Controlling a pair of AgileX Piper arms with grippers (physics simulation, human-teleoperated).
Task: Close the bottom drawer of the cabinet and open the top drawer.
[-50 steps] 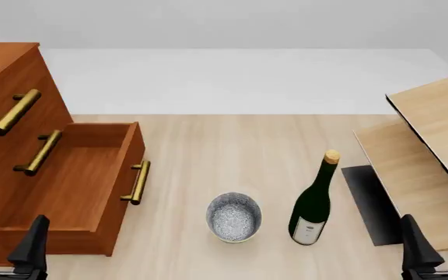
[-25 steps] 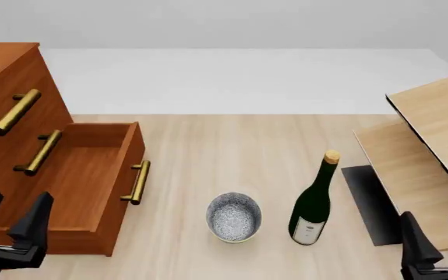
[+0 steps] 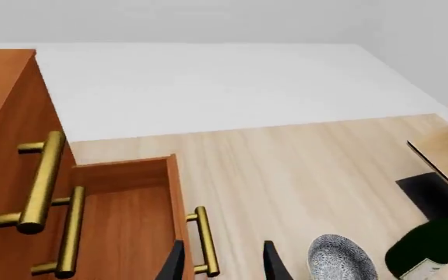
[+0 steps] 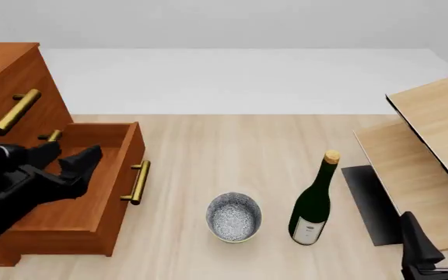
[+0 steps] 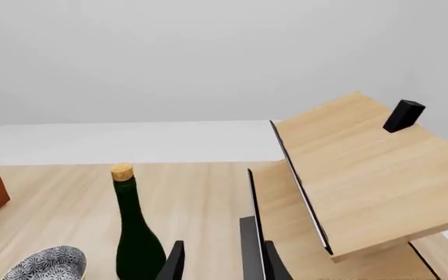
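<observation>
Standing at the left edge of the pale wood-grain worktop (image 4: pixel 208 134), the reddish-brown cabinet (image 4: pixel 6 70) has its bottom drawer (image 4: pixel 91 198), a deep smooth box with a brass bar handle (image 4: pixel 137 182), pulled fully out, while the top drawer (image 4: pixel 18 93) sits flush. Above that open box hangs the matte black left pincer (image 4: pixel 67 157), fingers spread and empty; the right pincer (image 4: pixel 436 242) waits low at the near right, likewise parted. Between them stand a speckled grey bowl (image 4: pixel 233 217) and a glossy dark-green corked bottle (image 4: pixel 314 204), beside slanted light-wood boards (image 4: pixel 434 134).
</observation>
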